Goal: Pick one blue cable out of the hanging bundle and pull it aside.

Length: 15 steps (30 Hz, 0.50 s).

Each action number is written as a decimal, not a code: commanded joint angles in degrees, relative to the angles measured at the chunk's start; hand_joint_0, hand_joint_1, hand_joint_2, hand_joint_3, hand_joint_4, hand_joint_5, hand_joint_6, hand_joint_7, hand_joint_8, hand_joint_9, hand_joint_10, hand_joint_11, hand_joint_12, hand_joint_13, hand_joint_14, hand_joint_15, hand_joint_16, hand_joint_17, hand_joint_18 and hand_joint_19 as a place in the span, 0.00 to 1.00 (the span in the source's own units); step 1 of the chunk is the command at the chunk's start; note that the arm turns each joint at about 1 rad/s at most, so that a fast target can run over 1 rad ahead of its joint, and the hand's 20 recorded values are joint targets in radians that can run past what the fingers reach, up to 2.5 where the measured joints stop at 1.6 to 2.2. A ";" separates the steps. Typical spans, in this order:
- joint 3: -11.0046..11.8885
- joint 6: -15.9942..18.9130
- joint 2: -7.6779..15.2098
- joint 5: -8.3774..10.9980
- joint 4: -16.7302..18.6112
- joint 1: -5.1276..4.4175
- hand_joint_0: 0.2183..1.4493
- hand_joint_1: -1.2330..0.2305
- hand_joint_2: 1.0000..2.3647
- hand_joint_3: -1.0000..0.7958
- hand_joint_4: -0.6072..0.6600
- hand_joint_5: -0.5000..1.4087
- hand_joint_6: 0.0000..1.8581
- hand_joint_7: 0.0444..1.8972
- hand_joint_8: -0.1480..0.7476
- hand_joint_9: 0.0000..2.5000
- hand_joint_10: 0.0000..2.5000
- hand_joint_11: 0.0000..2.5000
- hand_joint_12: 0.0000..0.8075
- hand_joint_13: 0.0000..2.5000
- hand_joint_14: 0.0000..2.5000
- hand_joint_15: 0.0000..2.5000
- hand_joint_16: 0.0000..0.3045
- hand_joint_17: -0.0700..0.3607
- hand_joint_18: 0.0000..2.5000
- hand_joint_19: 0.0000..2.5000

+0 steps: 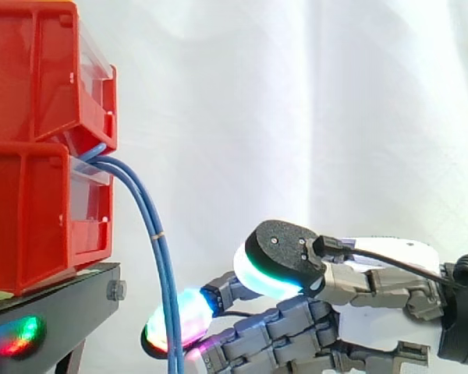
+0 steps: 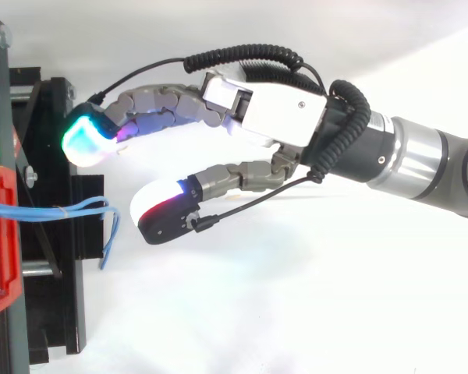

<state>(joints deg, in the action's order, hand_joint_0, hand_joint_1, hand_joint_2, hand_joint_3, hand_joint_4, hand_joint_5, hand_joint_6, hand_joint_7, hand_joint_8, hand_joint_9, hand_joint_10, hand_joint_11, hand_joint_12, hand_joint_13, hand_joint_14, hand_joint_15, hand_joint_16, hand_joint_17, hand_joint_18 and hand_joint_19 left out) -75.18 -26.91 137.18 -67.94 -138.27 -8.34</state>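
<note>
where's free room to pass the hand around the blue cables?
Free: right of the blue cables and above the hand, before the white curtain; also the bare white ground beside the hand in the top view. Crowded: where the cables leave the red bins, and low down by the fingertips.

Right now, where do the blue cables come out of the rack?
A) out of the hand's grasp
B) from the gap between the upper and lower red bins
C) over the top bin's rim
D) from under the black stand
B: in the side view the blue cables emerge between the upper red bin and the lower red bin, then hang down past the black stand.
</note>
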 commanded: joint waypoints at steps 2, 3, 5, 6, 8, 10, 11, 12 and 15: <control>0.47 -0.16 0.10 -0.88 -0.07 -0.10 0.24 0.45 0.00 0.28 0.69 0.18 0.27 0.37 0.47 0.25 0.00 0.05 0.39 0.22 0.00 0.10 0.13 0.37 0.14 0.09; 0.47 -0.16 0.01 -0.79 0.01 -0.28 0.24 0.45 0.00 0.28 0.69 0.18 0.27 0.37 0.47 0.25 0.00 0.05 0.39 0.22 0.00 0.10 0.13 0.37 0.14 0.09; 0.47 -0.16 0.01 -0.79 0.10 -0.36 0.24 0.45 0.00 0.28 0.69 0.18 0.27 0.37 0.47 0.25 0.00 0.05 0.39 0.22 0.00 0.10 0.13 0.37 0.14 0.09; 0.47 -0.25 0.01 -0.79 0.19 -0.36 0.24 0.45 0.00 0.28 0.69 0.18 0.27 0.37 0.47 0.25 0.00 0.06 0.39 0.22 0.00 0.10 0.13 0.37 0.14 0.09; 0.47 -0.25 0.10 -0.79 0.19 -0.36 0.24 0.45 0.00 0.28 0.69 0.18 0.27 0.37 0.47 0.25 0.00 0.06 0.39 0.22 0.00 0.10 0.13 0.37 0.14 0.09; 0.47 -0.25 0.10 -0.79 0.19 -0.36 0.24 0.45 0.00 0.28 0.69 0.18 0.27 0.37 0.47 0.25 0.00 0.06 0.39 0.22 0.00 0.10 0.13 0.37 0.14 0.10; 0.56 0.01 0.72 -0.79 0.19 -0.36 0.24 0.45 0.00 0.28 0.69 0.18 0.27 0.37 0.47 0.25 0.00 0.06 0.39 0.22 0.00 0.10 0.13 0.37 0.14 0.09; 1.09 0.28 1.07 -0.79 0.10 -0.36 0.24 0.45 0.00 0.28 0.69 0.18 0.27 0.37 0.47 0.25 0.00 0.05 0.39 0.22 0.00 0.10 0.13 0.37 0.14 0.10; 1.97 1.33 2.47 -0.79 -0.25 -0.28 0.24 0.45 0.00 0.28 0.69 0.18 0.27 0.37 0.47 0.25 0.00 0.06 0.39 0.22 0.00 0.10 0.13 0.37 0.15 0.10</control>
<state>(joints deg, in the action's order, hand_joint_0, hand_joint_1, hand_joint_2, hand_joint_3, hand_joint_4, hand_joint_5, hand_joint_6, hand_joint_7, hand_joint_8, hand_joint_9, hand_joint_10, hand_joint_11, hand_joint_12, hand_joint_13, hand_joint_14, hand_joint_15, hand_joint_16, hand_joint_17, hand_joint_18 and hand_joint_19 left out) -74.05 -26.51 138.50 -68.73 -138.25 -8.65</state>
